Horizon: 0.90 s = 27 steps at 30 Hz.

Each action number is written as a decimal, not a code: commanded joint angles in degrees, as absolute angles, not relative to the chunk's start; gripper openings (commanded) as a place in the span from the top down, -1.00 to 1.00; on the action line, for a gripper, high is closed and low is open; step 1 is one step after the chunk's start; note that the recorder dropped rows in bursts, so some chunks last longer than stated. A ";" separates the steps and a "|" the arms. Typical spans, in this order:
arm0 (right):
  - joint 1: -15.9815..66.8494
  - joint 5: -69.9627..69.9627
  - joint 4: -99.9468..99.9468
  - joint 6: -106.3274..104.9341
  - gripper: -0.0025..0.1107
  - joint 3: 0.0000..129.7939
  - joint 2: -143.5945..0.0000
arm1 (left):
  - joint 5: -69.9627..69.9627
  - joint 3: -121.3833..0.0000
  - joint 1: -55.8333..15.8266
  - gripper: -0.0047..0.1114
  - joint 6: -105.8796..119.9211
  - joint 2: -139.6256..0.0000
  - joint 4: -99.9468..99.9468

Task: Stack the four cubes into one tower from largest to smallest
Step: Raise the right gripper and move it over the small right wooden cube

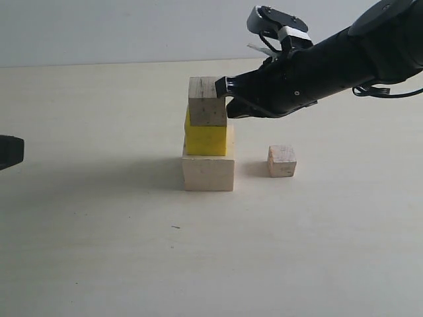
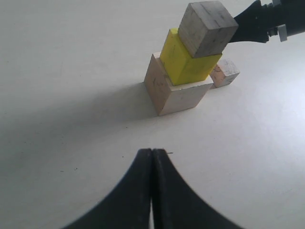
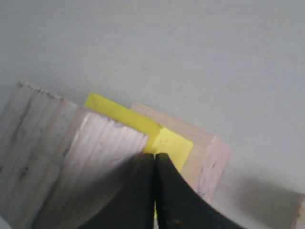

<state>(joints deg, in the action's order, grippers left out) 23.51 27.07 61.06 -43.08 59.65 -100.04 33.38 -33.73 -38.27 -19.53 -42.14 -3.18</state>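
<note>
Three cubes stand stacked: a large pale wooden block (image 1: 208, 173) at the base, a bright yellow cube (image 1: 205, 140) on it, a greyish wooden cube (image 1: 207, 101) topmost; the smallest pale cube (image 1: 281, 161) rests alone, just beside the base

The right arm (image 1: 330, 63) is glossy black with a white band (image 1: 293, 33). The left end effector (image 2: 152, 155) is black and curved.

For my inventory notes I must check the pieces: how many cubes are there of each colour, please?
Pale wood: 2 (large block, small cube)
Yellow: 1 (yellow cube)
Greyish wood: 1 (grey cube)
Total: 4
</note>
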 commanded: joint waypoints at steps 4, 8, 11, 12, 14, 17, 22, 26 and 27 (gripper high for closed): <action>23.30 26.53 61.49 -44.83 0.96 59.59 -100.08 | 32.58 -33.51 -38.16 0.92 -19.33 -42.01 -2.64; 23.30 25.73 61.49 -44.92 0.96 59.59 -100.08 | 32.57 -33.51 -38.16 0.92 -19.22 -42.01 -2.64; 23.30 25.49 61.49 -44.92 0.96 59.59 -100.08 | 32.57 -33.51 -38.16 0.92 -19.22 -42.01 -2.64; 23.30 25.49 60.98 -44.92 0.96 59.59 -100.08 | 32.57 -33.51 -38.16 0.92 -19.22 -42.01 -2.64; 23.16 25.05 59.13 -44.10 0.96 59.59 -99.69 | 32.89 -33.51 -38.16 0.92 -19.23 -42.01 -2.77; 23.16 24.23 52.89 -37.81 0.96 59.59 -97.96 | 33.40 -33.51 -38.16 0.92 -19.23 -42.01 -2.97; 23.16 24.39 38.47 -22.85 0.96 59.59 -93.28 | 34.42 -33.51 -38.16 0.92 -19.23 -42.01 -3.72; 22.80 28.62 23.18 -8.30 0.96 59.59 -89.34 | 36.22 -33.51 -38.16 0.92 -19.23 -41.90 -3.72; 22.44 31.03 18.59 -3.62 0.96 59.59 -88.54 | 36.86 -33.66 -38.16 0.92 -19.23 -41.90 -3.72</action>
<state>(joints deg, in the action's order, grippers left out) 23.38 26.57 29.72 -14.33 59.65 -90.96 35.45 -33.73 -38.27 -19.53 -42.14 -3.49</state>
